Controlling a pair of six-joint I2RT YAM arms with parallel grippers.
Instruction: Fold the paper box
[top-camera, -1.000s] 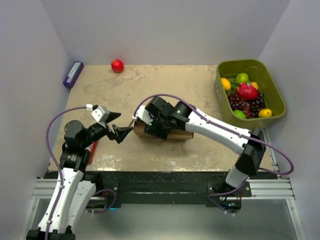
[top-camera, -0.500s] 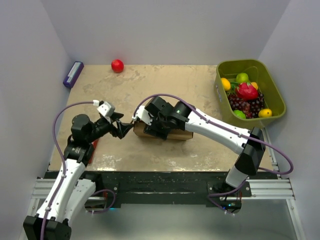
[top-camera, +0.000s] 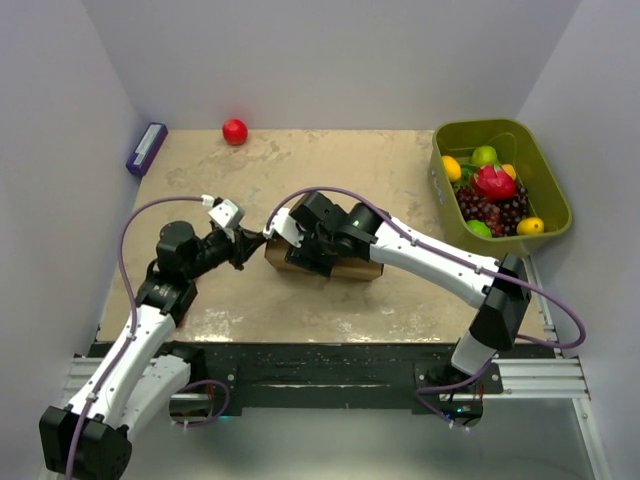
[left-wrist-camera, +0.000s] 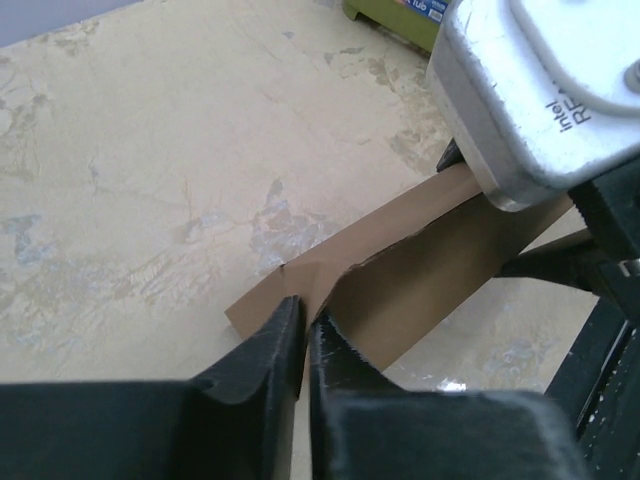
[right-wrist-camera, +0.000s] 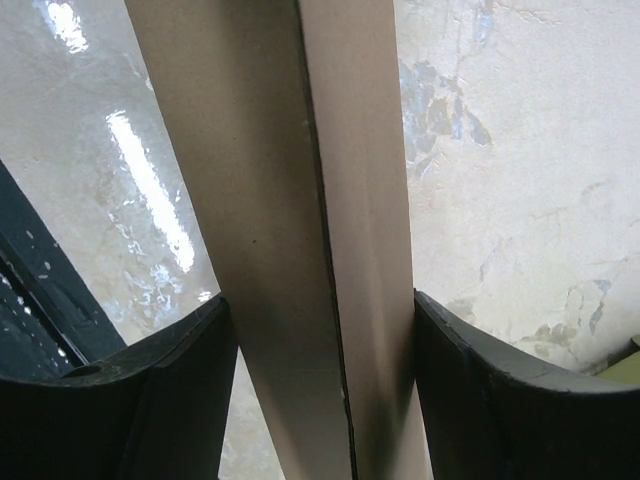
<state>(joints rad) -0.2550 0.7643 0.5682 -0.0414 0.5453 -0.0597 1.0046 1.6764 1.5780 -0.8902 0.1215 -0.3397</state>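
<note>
Tabletop (top-camera: 330, 170) blotchy beige, box (top-camera: 364, 270) mid, walls (top-camera: 330, 60) pale

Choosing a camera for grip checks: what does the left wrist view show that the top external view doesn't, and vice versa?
Left wrist only: the left gripper pinching a thin flap edge of the paper box, jaws almost together. Top external only: the red ball and the purple block at the far side. Both: the paper box held above the mottled table.

Light is bright, even and diffuse from overhead; shadows are soft. Glare streaks the tabletop (right-wrist-camera: 150, 190) in the right wrist view, where the paper box (right-wrist-camera: 260, 200) reads slightly soft-focused.
</note>
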